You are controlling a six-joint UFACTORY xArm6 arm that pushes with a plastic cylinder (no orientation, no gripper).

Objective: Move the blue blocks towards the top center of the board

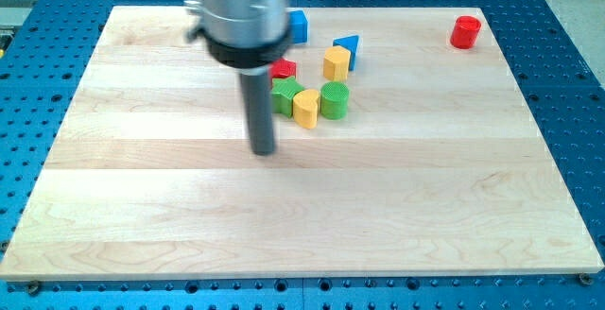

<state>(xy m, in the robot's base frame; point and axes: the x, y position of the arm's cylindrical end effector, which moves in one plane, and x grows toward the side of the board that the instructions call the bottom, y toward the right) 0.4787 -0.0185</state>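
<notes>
A blue block (298, 26) sits near the board's top centre, partly hidden behind the arm's silver body. A blue triangular block (348, 47) lies just to its right, touching a yellow block (336, 62). My tip (263, 150) is moving at or just above the board at the view's centre-left, below and left of the block cluster, apart from every block. The dark rod rises from it to the silver body (238, 12).
A cluster sits right of the rod: a red block (283, 68), a green block (286, 94), a yellow block (305, 108) and a green cylinder (334, 99). A red cylinder (465, 31) stands at the top right corner. The wooden board (142, 206) lies on a blue perforated table.
</notes>
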